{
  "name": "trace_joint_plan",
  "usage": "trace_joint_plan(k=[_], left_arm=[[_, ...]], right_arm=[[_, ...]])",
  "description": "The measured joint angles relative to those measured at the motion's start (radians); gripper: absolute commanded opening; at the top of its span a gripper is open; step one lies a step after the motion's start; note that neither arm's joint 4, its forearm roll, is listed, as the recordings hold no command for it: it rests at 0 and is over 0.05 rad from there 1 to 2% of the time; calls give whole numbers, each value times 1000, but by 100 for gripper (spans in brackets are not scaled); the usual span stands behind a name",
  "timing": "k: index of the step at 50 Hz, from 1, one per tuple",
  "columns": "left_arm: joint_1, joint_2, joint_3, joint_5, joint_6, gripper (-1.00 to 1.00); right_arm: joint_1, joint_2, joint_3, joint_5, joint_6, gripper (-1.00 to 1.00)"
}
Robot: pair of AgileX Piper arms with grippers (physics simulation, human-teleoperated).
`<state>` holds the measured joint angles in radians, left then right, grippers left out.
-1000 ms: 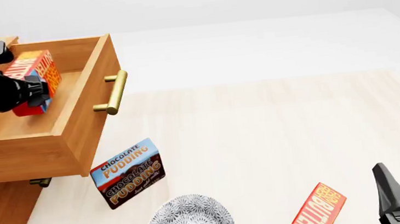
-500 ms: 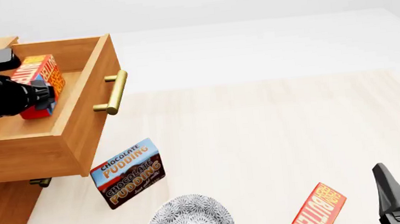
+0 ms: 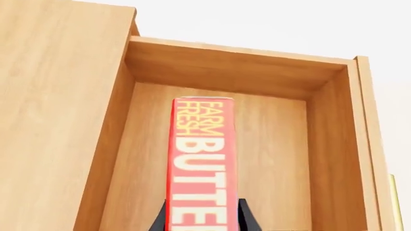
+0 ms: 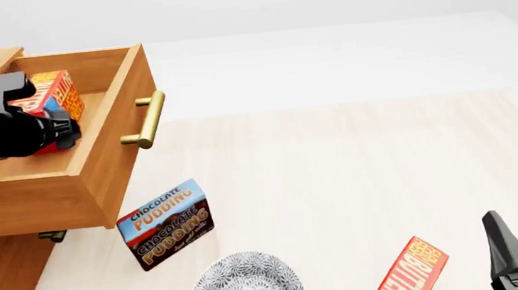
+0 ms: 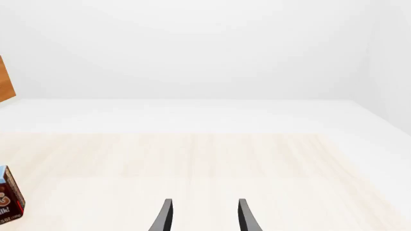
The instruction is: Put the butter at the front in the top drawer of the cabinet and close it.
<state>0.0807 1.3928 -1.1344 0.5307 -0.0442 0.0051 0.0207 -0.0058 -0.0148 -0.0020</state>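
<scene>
Currently pinching the butter [image 3: 202, 163] inside the open top drawer [image 4: 111, 141] with left hand [image 3: 202, 222]; released tilted, could topple against drawer wall.

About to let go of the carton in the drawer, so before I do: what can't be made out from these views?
- Whether the butter touches the top drawer floor: front view, left arm hides its base; left wrist view cuts it off.
- Left tool: only finger stubs at the frame edge.
- Second butter carton: cut off by the front view's lower edge.
- Lower drawer: under the open one, handle barely showing.
</scene>
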Motion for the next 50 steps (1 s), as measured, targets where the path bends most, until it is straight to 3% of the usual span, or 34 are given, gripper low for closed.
trace_joint_plan(k=[50], left_arm=[[-1,-133,-15,105,56,100]], right_arm=[[0,-6,-1,6,0,100]])
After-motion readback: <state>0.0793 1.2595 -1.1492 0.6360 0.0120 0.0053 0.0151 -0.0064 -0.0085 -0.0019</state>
